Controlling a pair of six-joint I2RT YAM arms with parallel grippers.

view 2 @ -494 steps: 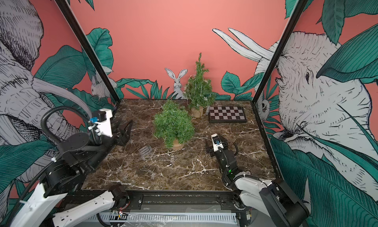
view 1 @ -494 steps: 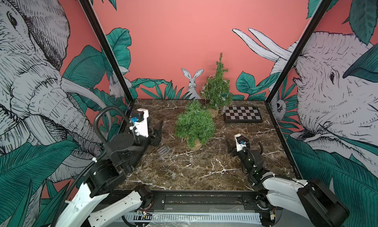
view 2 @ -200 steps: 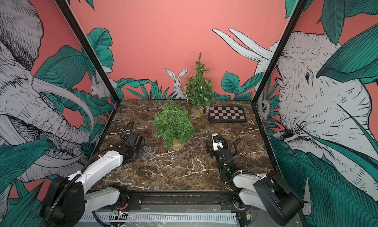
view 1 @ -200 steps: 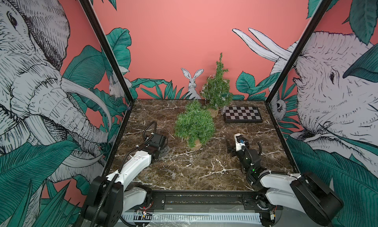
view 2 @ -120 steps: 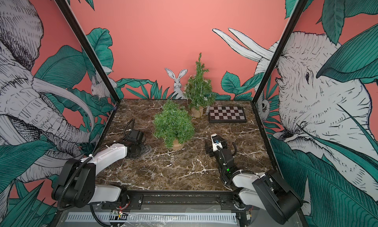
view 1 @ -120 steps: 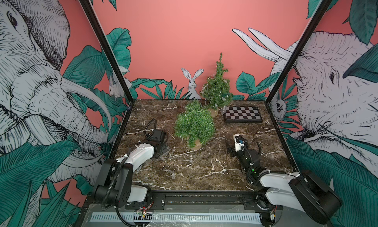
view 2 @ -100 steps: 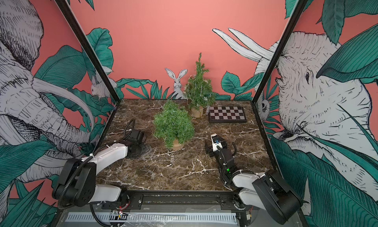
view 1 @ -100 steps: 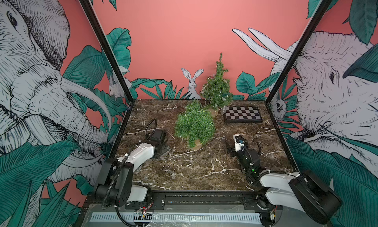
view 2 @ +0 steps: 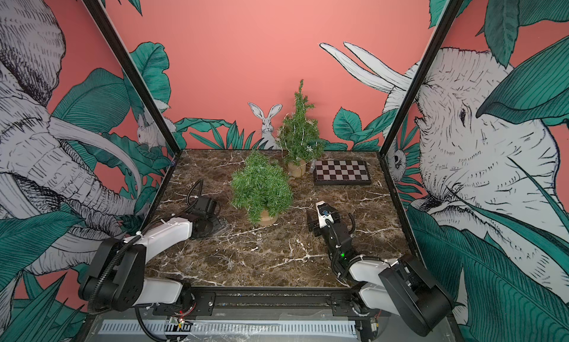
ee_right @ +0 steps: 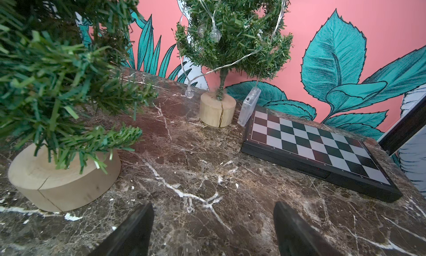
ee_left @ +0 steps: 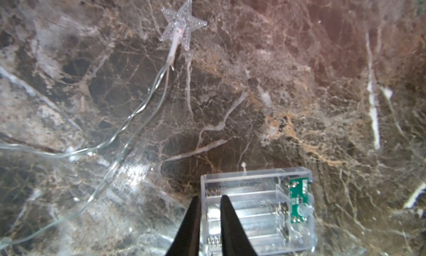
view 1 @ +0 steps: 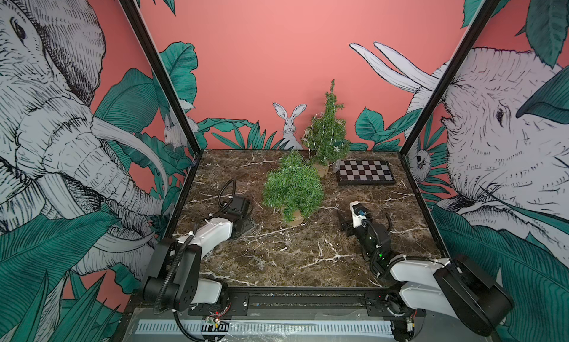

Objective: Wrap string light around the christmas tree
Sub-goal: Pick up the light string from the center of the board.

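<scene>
A clear battery box [ee_left: 265, 208] of the string light lies flat on the marble, left of the bare christmas tree [view 1: 292, 186]. Its thin wire [ee_left: 138, 109] runs to a clear star [ee_left: 182, 24]. My left gripper [ee_left: 211, 197] is low over the box, one finger on each side of the box's side wall. The jaws stand narrowly apart, with a small gap showing. In both top views the left wrist hides most of the box [view 2: 220, 225]. My right gripper [ee_right: 213, 205] rests open over bare marble, right of the tree's wooden base [ee_right: 62, 183].
A second small tree [view 1: 326, 134] at the back wall wears its own lights, with a battery box [ee_right: 249, 105] leaning beside its stump. A chessboard [view 1: 365, 172] lies at the back right. Black frame posts and the printed walls close in both sides.
The left arm has come down from a raised pose to the table left of the tree. Its jaws have narrowed around the battery box's wall. The right arm has barely moved.
</scene>
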